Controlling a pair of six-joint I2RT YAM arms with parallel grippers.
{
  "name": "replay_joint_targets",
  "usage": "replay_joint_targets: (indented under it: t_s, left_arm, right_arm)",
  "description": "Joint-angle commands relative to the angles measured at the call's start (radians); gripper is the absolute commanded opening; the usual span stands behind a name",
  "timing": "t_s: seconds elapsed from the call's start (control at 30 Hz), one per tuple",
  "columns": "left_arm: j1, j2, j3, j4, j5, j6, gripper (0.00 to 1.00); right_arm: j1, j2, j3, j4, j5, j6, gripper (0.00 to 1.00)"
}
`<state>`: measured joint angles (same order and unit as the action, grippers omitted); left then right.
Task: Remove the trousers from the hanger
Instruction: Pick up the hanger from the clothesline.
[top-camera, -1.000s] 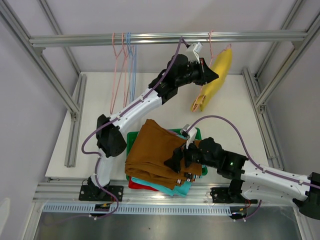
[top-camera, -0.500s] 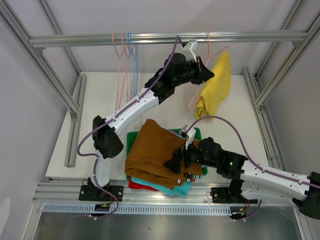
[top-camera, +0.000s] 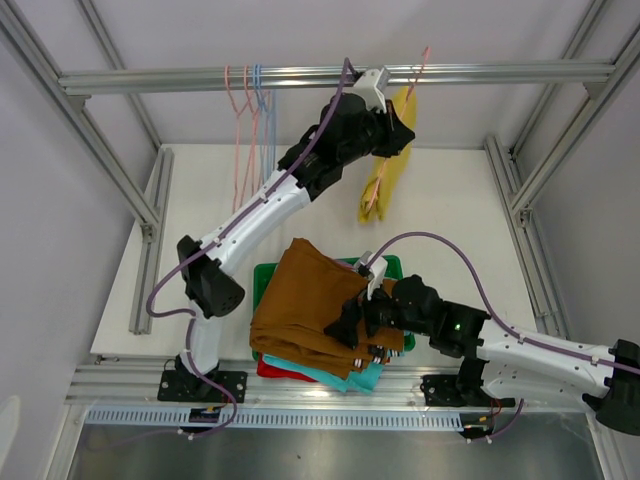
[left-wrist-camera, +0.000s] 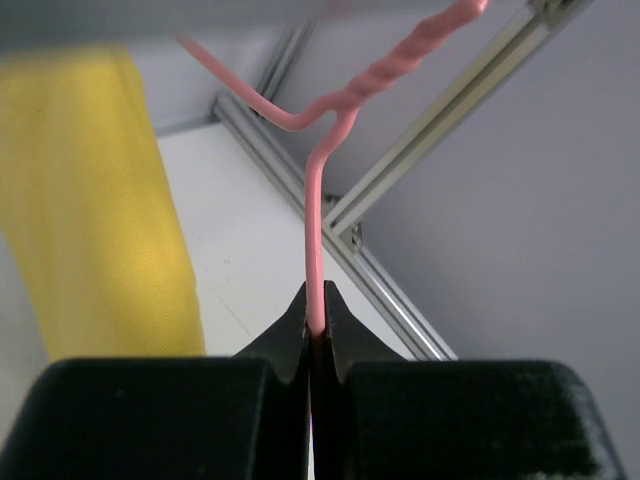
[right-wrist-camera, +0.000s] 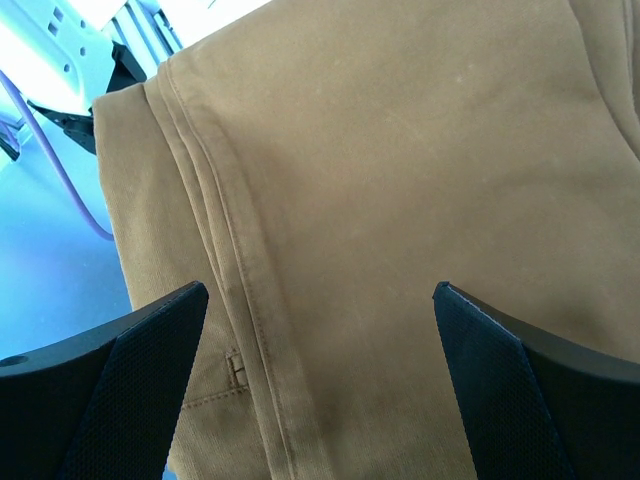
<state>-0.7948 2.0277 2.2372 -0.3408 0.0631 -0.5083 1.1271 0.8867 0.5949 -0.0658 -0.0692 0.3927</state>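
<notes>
The white table (top-camera: 450, 200) sits inside an aluminium frame (top-camera: 200, 78). Brown trousers (right-wrist-camera: 400, 180) lie under my right gripper (right-wrist-camera: 315, 300), its jaws apart. My left gripper (left-wrist-camera: 316, 305) is clamped on the pink hanger (left-wrist-camera: 315, 215); yellow trousers (left-wrist-camera: 90, 200) hang just beside it.

The yellow trousers (top-camera: 383, 175) dangle folded from the pink hanger (left-wrist-camera: 316, 240) up by the rail (top-camera: 300, 77), while the brown pair (top-camera: 305, 300) lies folded atop the teal pair (top-camera: 345, 378) and red pair (top-camera: 272, 372) on the green tray (top-camera: 392, 265).
</notes>
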Motion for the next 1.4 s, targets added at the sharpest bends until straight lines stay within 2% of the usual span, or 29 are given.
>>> replay_joint_targets:
  t_s: [0.0,0.17,0.3,0.5,0.63,0.87,1.03,1.17,1.23,1.37]
  left_arm:
    - [0.011,-0.142,0.141,0.322,-0.006,0.097,0.0]
    - [0.017,-0.173,0.114,0.378,0.004,0.059,0.0]
    - [0.017,-0.213,0.035,0.427,0.0,0.053,0.0]
    - [0.017,-0.283,-0.001,0.424,0.003,0.066,0.0]
    - [0.017,-0.361,-0.076,0.407,-0.029,0.096,0.0]
    - [0.016,-0.533,-0.322,0.391,-0.15,0.166,0.0]
    - [0.005,-0.622,-0.488,0.378,-0.267,0.237,0.01]
    - [0.003,-0.696,-0.58,0.349,-0.371,0.258,0.0]
    - [-0.006,-0.739,-0.635,0.315,-0.462,0.258,0.0]
    - [-0.035,-0.793,-0.732,0.306,-0.606,0.287,0.01]
  right_arm:
    - [0.011,0.003,-0.004,0.047,0.0,0.011,0.99]
    - [0.014,0.001,-0.007,0.049,0.006,0.014,0.99]
    - [0.019,0.001,-0.012,0.054,0.009,0.018,1.0]
    - [0.033,0.0,-0.014,0.054,0.009,0.023,0.99]
    - [0.042,-0.006,0.008,0.05,-0.01,0.012,0.99]
    - [0.065,-0.009,0.169,-0.103,-0.147,-0.08,0.99]
    - [0.077,-0.061,0.272,-0.192,-0.166,-0.135,0.99]
    - [0.082,-0.112,0.315,-0.242,-0.023,-0.155,0.99]
    - [0.083,-0.13,0.316,-0.249,0.138,-0.166,1.0]
    - [0.083,-0.124,0.316,-0.232,0.317,-0.221,1.0]
